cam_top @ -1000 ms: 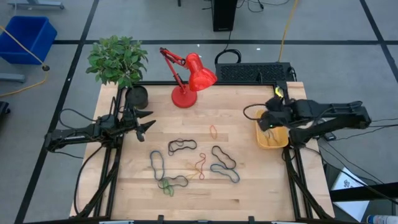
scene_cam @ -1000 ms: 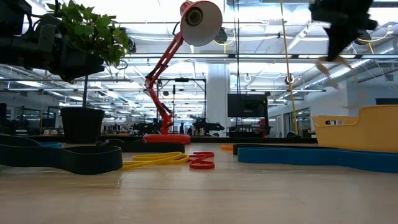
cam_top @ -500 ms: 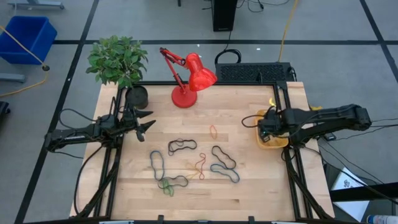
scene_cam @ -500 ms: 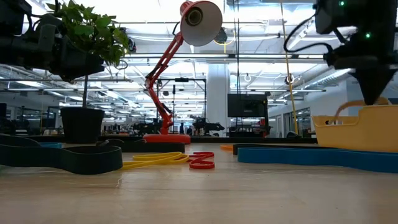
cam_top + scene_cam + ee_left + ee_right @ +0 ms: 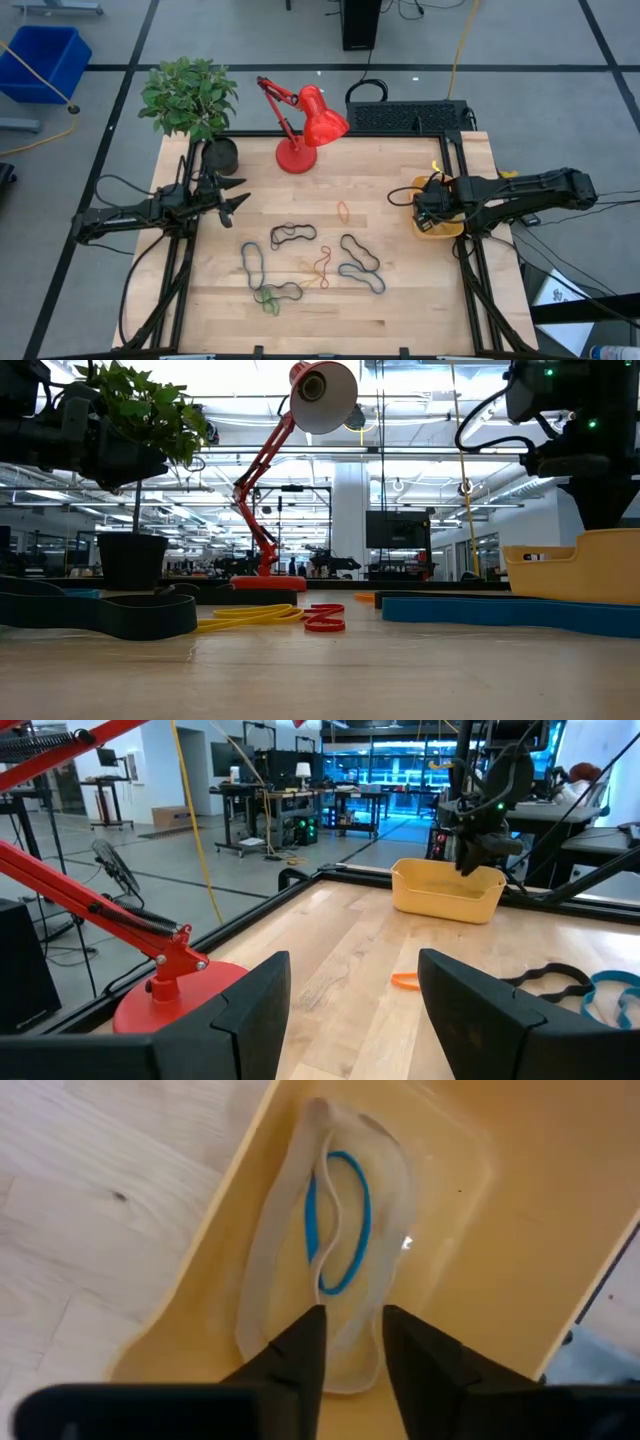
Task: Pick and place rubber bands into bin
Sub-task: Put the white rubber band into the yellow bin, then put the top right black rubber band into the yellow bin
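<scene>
The yellow bin (image 5: pixel 437 230) stands at the table's right edge. My right gripper (image 5: pixel 350 1325) points down into it, open, its fingertips low between the bin's walls. Under them a tan rubber band (image 5: pixel 268 1270) and a blue rubber band (image 5: pixel 345 1220) lie flat on the bin's floor. Several more rubber bands lie on the wood mid-table, among them a black one (image 5: pixel 292 235), an orange one (image 5: pixel 343 210) and a red one (image 5: pixel 323 265). My left gripper (image 5: pixel 236 200) waits open and level at the table's left. My right gripper's fingers (image 5: pixel 300 1345) come from above and stand on either side of one end of the tan band (image 5: pixel 345 1365), which lies on the bin's floor. Whether they touch it, I cannot tell.
A red desk lamp (image 5: pixel 300 125) and a potted plant (image 5: pixel 190 98) stand along the far edge, with a black grille-like box (image 5: pixel 410 116) at the far right. Bare wood lies along the near edge (image 5: pixel 320 325).
My right gripper has gone down into the bin and tipped to point more steeply down. The tan band hung below its fingers above the bin a second ago and looped over the rim half a second ago. The low view has since lost it behind the bin's wall.
</scene>
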Tool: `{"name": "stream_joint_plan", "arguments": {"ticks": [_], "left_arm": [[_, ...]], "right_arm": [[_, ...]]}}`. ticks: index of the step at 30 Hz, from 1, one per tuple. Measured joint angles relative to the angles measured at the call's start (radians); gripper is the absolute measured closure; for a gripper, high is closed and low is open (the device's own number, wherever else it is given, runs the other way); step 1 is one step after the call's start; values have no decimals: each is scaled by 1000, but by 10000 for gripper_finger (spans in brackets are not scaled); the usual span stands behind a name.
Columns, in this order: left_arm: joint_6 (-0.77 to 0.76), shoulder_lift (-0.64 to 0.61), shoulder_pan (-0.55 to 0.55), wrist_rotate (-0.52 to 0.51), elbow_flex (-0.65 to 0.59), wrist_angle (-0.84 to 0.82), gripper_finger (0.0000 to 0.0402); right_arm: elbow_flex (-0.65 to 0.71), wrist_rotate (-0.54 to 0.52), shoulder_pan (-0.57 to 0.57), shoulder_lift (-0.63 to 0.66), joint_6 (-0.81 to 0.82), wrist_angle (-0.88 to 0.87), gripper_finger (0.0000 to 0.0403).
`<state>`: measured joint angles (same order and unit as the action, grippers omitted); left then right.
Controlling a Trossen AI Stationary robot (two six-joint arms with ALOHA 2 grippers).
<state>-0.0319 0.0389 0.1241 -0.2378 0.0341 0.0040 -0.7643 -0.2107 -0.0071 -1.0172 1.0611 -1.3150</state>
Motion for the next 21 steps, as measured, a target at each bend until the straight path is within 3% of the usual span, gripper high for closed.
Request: {"name": "stream_joint_plan", "arguments": {"ticks": [5,12,15,21], "left_arm": [[0,0,0,0,0,0,174],[0,0,0,0,0,0,174],[0,0,0,0,0,0,174],[0,0,0,0,0,0,174]], "right_arm": [[-21,-5,0,8,4,-13,258],[-84,-75,0,50,-16,41,248],[-104,-66,0,81,-155,206,250],[-106,75,2,118,-406,708,250]]}}
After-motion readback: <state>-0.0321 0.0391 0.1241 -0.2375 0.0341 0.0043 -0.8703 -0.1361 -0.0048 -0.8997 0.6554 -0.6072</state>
